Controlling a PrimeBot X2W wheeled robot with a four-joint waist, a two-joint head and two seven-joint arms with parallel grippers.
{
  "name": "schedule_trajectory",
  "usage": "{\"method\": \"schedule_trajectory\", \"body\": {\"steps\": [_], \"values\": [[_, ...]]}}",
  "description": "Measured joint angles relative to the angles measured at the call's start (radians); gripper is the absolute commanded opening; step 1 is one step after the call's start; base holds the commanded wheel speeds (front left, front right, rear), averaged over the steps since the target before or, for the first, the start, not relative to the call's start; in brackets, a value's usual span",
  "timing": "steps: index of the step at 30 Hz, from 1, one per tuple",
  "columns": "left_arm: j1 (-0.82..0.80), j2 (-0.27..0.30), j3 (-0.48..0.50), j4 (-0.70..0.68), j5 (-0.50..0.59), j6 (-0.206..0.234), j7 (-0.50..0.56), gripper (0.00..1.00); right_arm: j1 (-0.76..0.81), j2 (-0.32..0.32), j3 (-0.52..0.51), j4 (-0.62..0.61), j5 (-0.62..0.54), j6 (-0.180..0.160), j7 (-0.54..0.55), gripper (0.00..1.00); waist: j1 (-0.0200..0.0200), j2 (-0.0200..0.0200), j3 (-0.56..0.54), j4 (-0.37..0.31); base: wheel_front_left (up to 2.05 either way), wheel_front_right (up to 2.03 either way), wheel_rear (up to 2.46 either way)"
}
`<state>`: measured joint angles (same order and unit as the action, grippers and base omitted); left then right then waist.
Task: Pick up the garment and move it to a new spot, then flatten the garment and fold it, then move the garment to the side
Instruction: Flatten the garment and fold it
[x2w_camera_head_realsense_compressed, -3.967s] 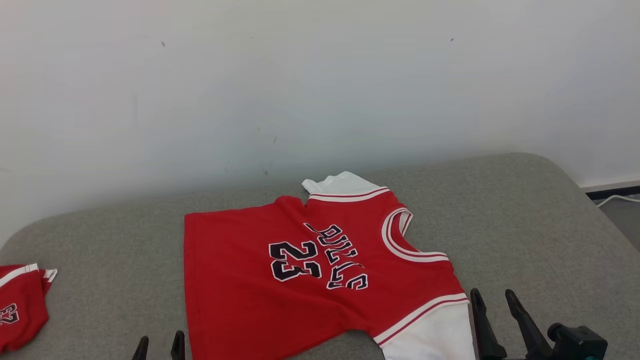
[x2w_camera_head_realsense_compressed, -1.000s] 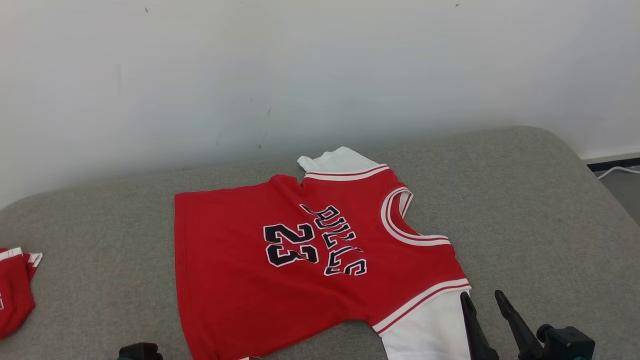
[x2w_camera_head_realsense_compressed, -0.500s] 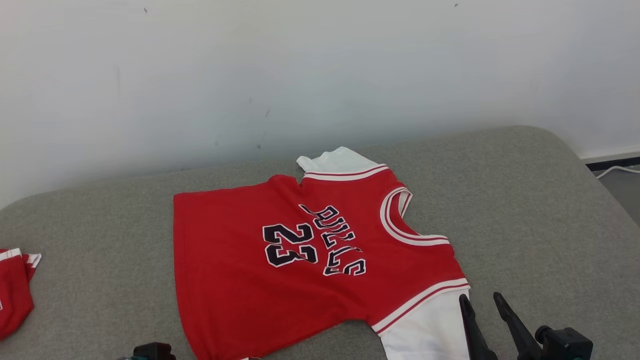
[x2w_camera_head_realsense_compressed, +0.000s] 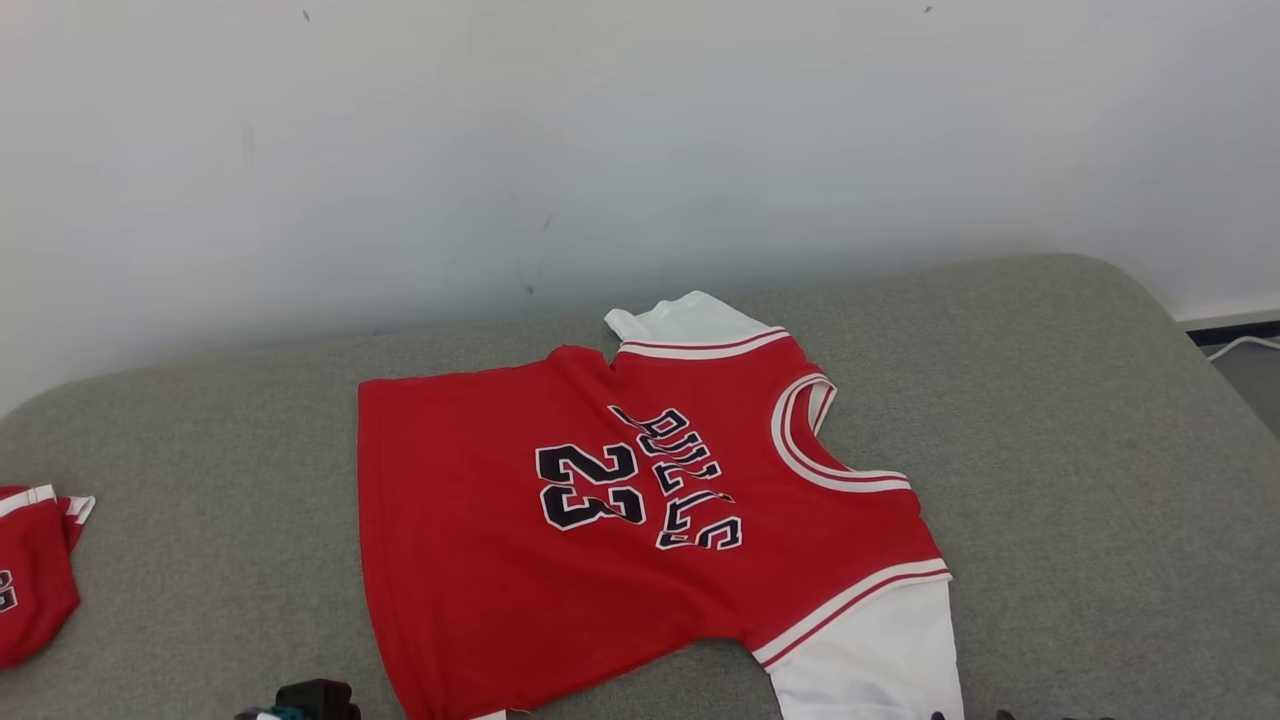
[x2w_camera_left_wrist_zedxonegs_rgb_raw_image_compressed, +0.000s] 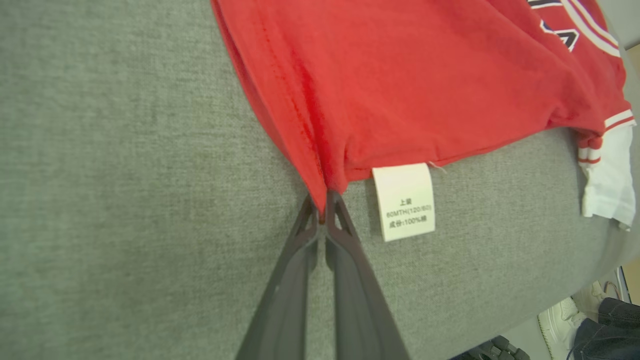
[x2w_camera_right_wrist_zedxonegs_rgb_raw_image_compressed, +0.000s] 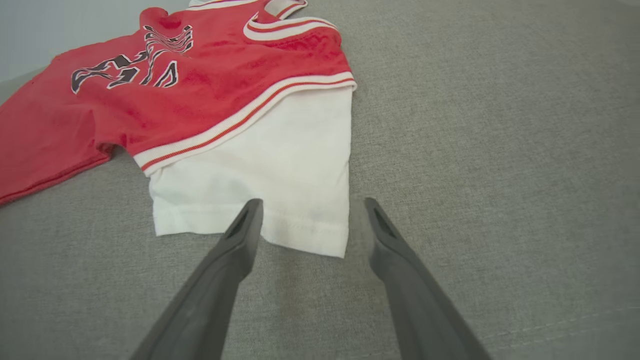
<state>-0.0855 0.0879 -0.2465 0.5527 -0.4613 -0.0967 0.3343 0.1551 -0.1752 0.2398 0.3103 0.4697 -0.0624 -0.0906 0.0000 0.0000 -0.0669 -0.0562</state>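
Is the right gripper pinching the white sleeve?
No, the right gripper stands wide open at the white sleeve, not closed on it.

Shows as a small red garment (x2w_camera_head_realsense_compressed: 480, 540) with white sleeves, white-and-red trim and black "BULLS 23" on the chest. Lies spread front up about the middle of the grey padded top (x2w_camera_head_realsense_compressed: 1080, 420), collar towards its right edge, hem towards its left, sleeves towards far and near edges. Is pinched at the near hem corner by the left gripper (x2w_camera_left_wrist_zedxonegs_rgb_raw_image_compressed: 325, 205)
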Motion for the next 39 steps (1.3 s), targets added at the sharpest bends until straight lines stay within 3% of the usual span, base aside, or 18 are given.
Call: {"method": "schedule_trajectory", "body": {"steps": [7, 18, 19, 21, 23, 26, 27, 28, 29, 39], "values": [[-0.001, -0.001, -0.007, -0.014, 0.003, 0.008, 0.001, 0.0, -0.039, 0.004, -0.033, 0.069, 0.023, -0.017, 0.042, 1.0, 0.0, 0.0, 0.019, 0.009, 0.0, 0.0, 0.0], [-0.004, -0.005, -0.019, -0.021, 0.005, 0.008, 0.006, 0.0, -0.087, 0.03, -0.019, 0.174, 0.041, -0.017, 0.093, 1.0, 0.0, 0.0, 0.036, 0.02, 0.0, 0.0, 0.0], [-0.004, -0.005, -0.019, -0.021, 0.005, 0.008, 0.007, 0.0, -0.087, 0.029, -0.019, 0.178, 0.042, -0.016, 0.099, 0.96, 0.0, 0.0, 0.037, 0.021, 0.0, 0.0, 0.0], [-0.004, -0.005, -0.019, -0.023, 0.005, 0.008, 0.008, 0.0, -0.091, 0.029, -0.021, 0.187, 0.043, -0.016, 0.1, 0.73, 0.0, 0.0, 0.039, 0.022, 0.0, 0.0, 0.0], [-0.004, -0.005, -0.019, -0.024, 0.005, 0.008, 0.008, 0.0, -0.101, 0.029, -0.023, 0.199, 0.051, -0.015, 0.099, 0.67, 0.0, 0.0, 0.041, 0.022, 0.0, 0.0, 0.0], [-0.004, -0.005, -0.018, -0.024, 0.005, 0.009, 0.008, 0.0, -0.107, 0.029, -0.027, 0.205, 0.058, -0.012, 0.098, 0.32, 0.0, 0.0, 0.043, 0.021, 0.0, 0.0, 0.0], [-0.004, -0.005, -0.018, -0.024, 0.005, 0.009, 0.008, 0.0, -0.109, 0.029, -0.029, 0.207, 0.058, -0.012, 0.098, 0.32, 0.0, 0.0, 0.044, 0.021, 0.0, 0.0, 0.0], [-0.004, -0.005, -0.018, -0.024, 0.005, 0.009, 0.008, 0.0, -0.111, 0.029, -0.03, 0.209, 0.058, -0.009, 0.095, 0.11, 0.0, 0.0, 0.044, 0.02, 0.0, 0.0, 0.0], [-0.004, -0.005, -0.018, -0.024, 0.005, 0.009, 0.008, 0.0, -0.115, 0.03, -0.029, 0.212, 0.058, -0.008, 0.093, 0.0, 0.0, 0.0, 0.045, 0.02, 0.0, 0.0, 0.0], [-0.005, -0.007, -0.007, -0.035, 0.004, 0.019, 0.007, 0.0, -0.122, 0.033, -0.051, 0.212, 0.084, 0.006, 0.071, 0.0, 0.0, 0.0, 0.043, 0.019, 0.0, 0.0, 0.0]]}}
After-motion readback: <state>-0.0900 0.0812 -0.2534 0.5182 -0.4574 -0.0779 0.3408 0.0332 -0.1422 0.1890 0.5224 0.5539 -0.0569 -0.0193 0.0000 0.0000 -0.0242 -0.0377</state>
